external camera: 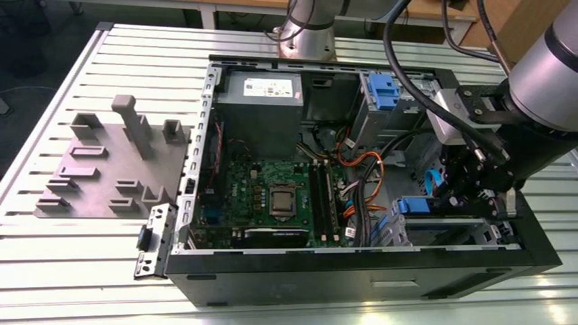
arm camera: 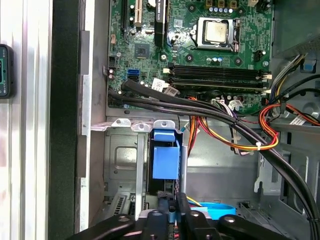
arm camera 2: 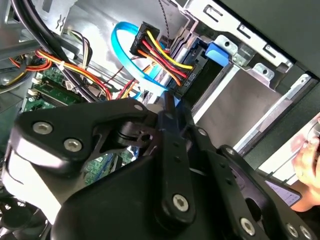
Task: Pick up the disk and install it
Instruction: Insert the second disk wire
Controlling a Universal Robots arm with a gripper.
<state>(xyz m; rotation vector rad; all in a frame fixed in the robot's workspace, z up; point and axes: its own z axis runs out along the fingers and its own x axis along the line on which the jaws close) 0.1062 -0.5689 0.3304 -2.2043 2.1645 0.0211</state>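
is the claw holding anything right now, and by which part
Most likely yes, but by which part cannot be told: the claw sits down in the case's drive bay beside a blue-railed part, its tips hidden.

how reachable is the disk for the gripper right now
Likely yes: the gripper sits low in the case, right at the end of the disk, with nothing between them. The black cables pass close by, not across the way.

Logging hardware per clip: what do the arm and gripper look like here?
The arm is silver-grey and tubular, with black cables looped alongside. The gripper is black, built of hinged linkage bars with silver bolts, on a light grey mount.
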